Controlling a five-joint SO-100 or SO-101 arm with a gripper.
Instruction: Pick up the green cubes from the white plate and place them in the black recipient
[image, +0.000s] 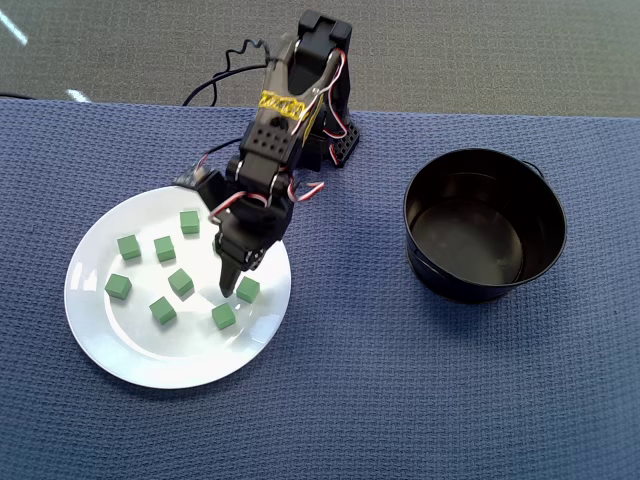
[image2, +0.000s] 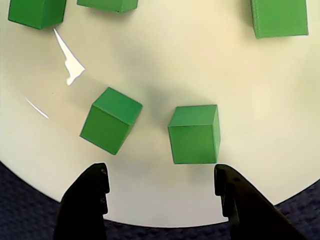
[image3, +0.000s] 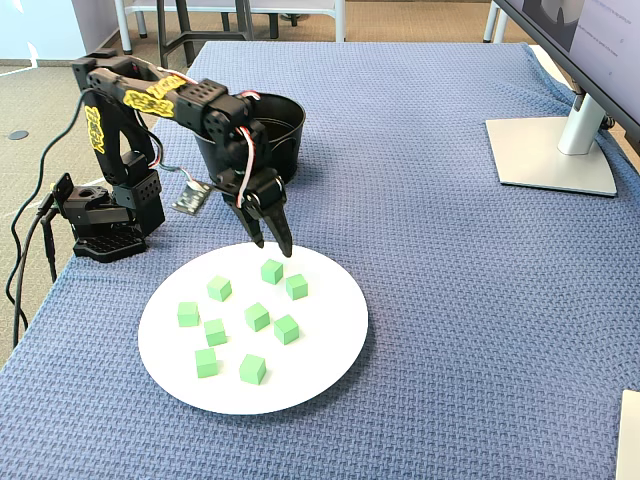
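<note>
Several small green cubes (image: 180, 282) lie scattered on the white plate (image: 200, 355) at the left of the overhead view. My gripper (image: 232, 285) points down over the plate's right part, close beside one cube (image: 247, 290). In the wrist view the gripper (image2: 160, 182) is open with nothing between its fingers. Just ahead of the gap lie two cubes, one (image2: 194, 134) nearer the right finger and one (image2: 111, 120) nearer the left, on the plate (image2: 160, 65). The black recipient (image: 470, 288) stands empty to the right. In the fixed view the gripper (image3: 273, 245) hangs over the plate's far edge (image3: 335, 320).
The arm's base (image3: 100, 225) sits at the edge of the blue woven cloth (image: 350, 400), with cables trailing off it. In the fixed view the black recipient (image3: 290, 140) is right behind the arm. A monitor stand (image3: 550, 150) is at the far right.
</note>
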